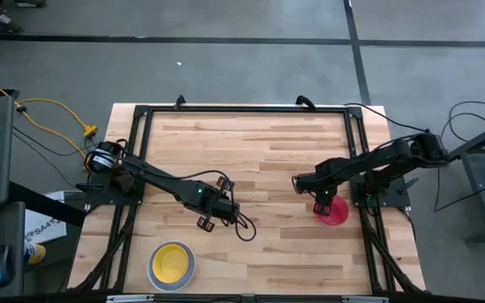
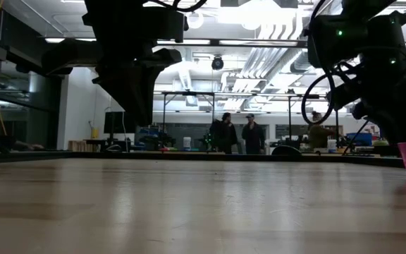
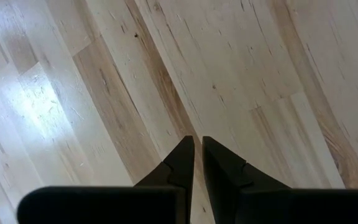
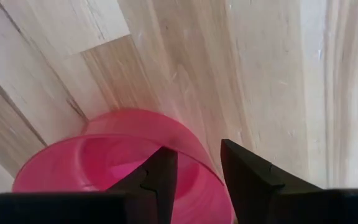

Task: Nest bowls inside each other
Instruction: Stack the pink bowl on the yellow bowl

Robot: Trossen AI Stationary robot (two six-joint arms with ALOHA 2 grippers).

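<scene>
Right gripper (image 4: 194, 174) straddles the red-pink bowl's (image 1: 335, 210) rim at right of centre in the high view — fingers parted, one inside, one outside. Left gripper (image 3: 197, 165) hovers mid-table, nearly closed, empty. A yellow bowl (image 1: 171, 263) nests in another — lower left.

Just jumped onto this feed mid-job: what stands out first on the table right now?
The red-pink bowl at the table's right side draws the eye, with the right gripper over it, one finger inside its rim and the other outside. Next is the yellow bowl sitting in a larger grey bowl near the front-left edge. The left gripper hangs over bare wood mid-table, holding nothing.
</scene>
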